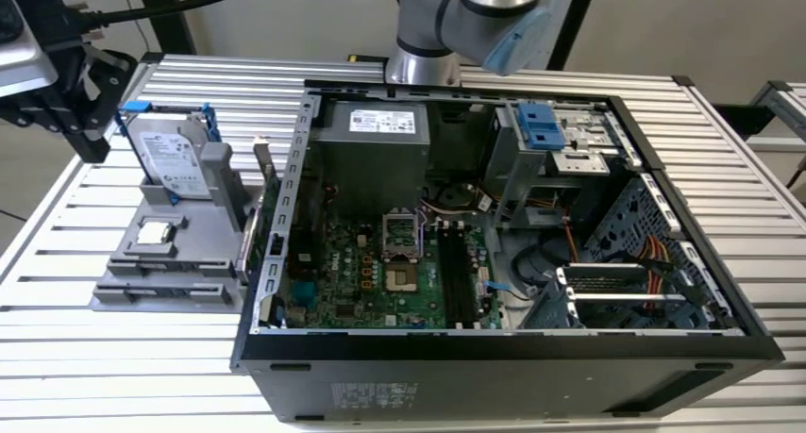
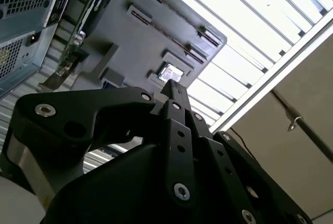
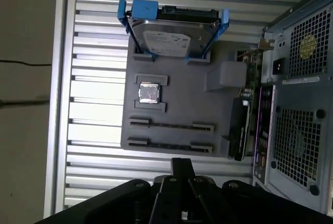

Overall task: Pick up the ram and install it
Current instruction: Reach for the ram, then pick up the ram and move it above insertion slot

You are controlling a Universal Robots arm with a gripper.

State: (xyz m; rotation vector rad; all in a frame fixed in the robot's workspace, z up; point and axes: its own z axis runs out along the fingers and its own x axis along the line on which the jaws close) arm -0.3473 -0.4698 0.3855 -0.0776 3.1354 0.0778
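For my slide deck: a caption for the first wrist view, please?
Pincer facing grey parts holder with hard drive and chip, beside the computer case.

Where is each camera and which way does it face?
Exterior view: raised, looking down into the open computer case; the arm stands behind it.
First wrist view: on the wrist, facing the grey tray past the pincer.
Second wrist view: likewise, from beside the pincer's links.
All share the tray's silver chip.

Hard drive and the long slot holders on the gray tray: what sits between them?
The small square silver chip, on the gray tray, lies between the hard drive and the slot holders, in the first wrist view.
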